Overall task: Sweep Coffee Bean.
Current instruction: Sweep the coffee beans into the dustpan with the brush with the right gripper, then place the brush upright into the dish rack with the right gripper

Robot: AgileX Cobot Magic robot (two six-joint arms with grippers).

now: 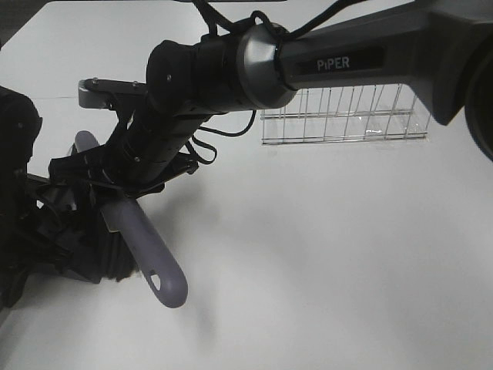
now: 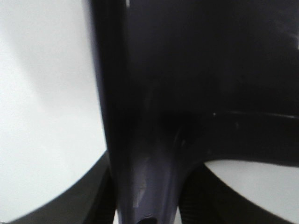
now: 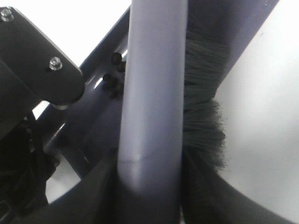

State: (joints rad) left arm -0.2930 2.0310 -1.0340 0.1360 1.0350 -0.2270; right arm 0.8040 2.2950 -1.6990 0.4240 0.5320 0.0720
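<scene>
My right gripper (image 1: 117, 194) reaches across to the left and is shut on the lavender brush handle (image 3: 152, 93). The brush's dark bristles (image 3: 203, 116) lie beside the handle. A few small dark coffee beans (image 3: 112, 77) lie on the dark purple dustpan (image 3: 98, 121) just past the handle. In the exterior view the beans are hidden behind the arms. A lavender handle end with a hang hole (image 1: 166, 281) sticks out toward the front. My left gripper (image 2: 145, 200) is shut on a dark purple dustpan handle (image 2: 149, 177), blurred and very close.
A wire rack (image 1: 343, 116) stands on the white table (image 1: 347, 270) at the back right. My left arm (image 1: 27, 223) is a dark mass at the left edge, close under the right arm (image 1: 231, 69). The table's front left edge (image 1: 8, 324) is near.
</scene>
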